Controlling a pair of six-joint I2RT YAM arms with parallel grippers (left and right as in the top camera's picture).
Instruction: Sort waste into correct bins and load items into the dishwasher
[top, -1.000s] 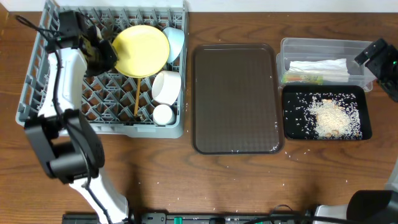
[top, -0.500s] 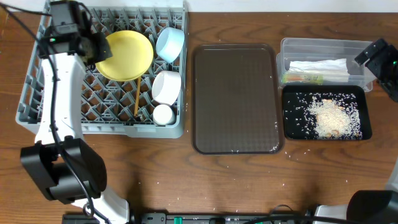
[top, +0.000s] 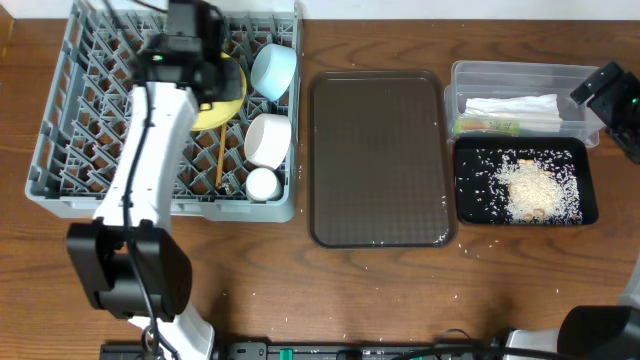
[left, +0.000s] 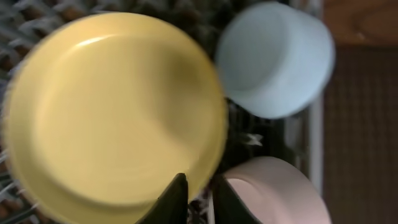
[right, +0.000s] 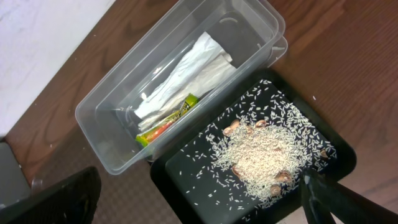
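Yellow plate (left: 112, 112) rests in the dish rack (top: 60, 130), right under the left end effector (left: 199, 186); whether its narrow-set fingertips pinch the rim, I cannot tell. The right end effector (right: 198, 179) gapes wide, well apart.

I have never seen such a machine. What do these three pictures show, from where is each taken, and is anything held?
It is a robot with two arms at a wooden table; each arm ends in a two-finger hand with a small camera. One picture looks down from above; the other two look out from the wrists. On the table stand a grey dish rack, a brown tray, a clear tub with a paper napkin and a snack wrapper, and a black tray with rice. In the rack are a light-blue bowl, a white bowl, a small cup and chopsticks. The left hand is over the rack; its fingers seem closed on the rim of a yellow plate. The right hand is wide open near the tub and black tray and holds nothing.
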